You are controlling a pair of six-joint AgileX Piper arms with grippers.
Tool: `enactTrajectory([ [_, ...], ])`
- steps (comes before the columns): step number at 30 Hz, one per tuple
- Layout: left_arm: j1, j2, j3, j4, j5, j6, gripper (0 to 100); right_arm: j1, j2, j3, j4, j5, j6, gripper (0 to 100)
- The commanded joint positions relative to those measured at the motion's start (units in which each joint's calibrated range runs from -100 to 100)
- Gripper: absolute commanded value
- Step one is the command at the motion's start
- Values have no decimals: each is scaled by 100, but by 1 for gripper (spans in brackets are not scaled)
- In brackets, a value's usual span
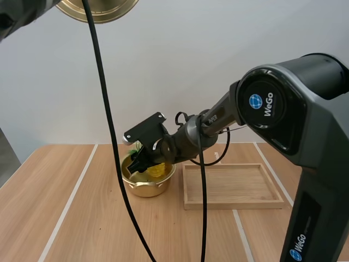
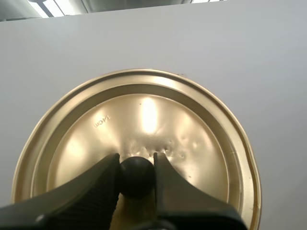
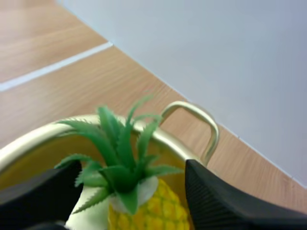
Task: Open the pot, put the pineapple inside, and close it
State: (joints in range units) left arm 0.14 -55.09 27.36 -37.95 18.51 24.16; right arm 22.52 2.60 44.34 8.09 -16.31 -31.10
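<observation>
High view: lid [image 1: 97,9] hung aloft, likely to clear the pot [image 1: 147,185] under the right gripper [image 1: 143,159].
Left wrist: left gripper [image 2: 136,162] clamped the knob [image 2: 136,179].
Right wrist: right gripper open around the pineapple [image 3: 148,208] low inside the pot, its long axis in line with the gripper, crown away from the wrist.

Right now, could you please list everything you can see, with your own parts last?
Round gold metal pot: one, gold, on the table left of the tray, lid off.
Round gold metal lid: one, gold, held in the air by its black knob.
Yellow pineapple with green crown: one, yellow and green, inside the pot.
Shallow wooden tray: one, light wood, on the table right of the pot.
Wooden table: one, light wood with white lines.
Left jaws: black, pinching the lid's knob.
Right jaws: black, in the pot, either side of the pineapple, not gripping it.
</observation>
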Motion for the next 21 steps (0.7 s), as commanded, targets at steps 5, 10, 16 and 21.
enactTrajectory([
  [5, -13, -43, -45, -51, -171, -6, 0, -24, -282, -282, 25, 490, -29, 100],
  [10, -13, -43, -45, -51, -171, -6, 0, -24, -621, -311, 25, 616, -29, 100],
  [16, -13, -43, -45, -51, -171, -6, 0, -25, -1244, -311, 14, 749, -39, 100],
  [21, -13, -43, -45, -51, -171, -6, 0, -130, -1792, -311, 14, 1237, -49, 100],
])
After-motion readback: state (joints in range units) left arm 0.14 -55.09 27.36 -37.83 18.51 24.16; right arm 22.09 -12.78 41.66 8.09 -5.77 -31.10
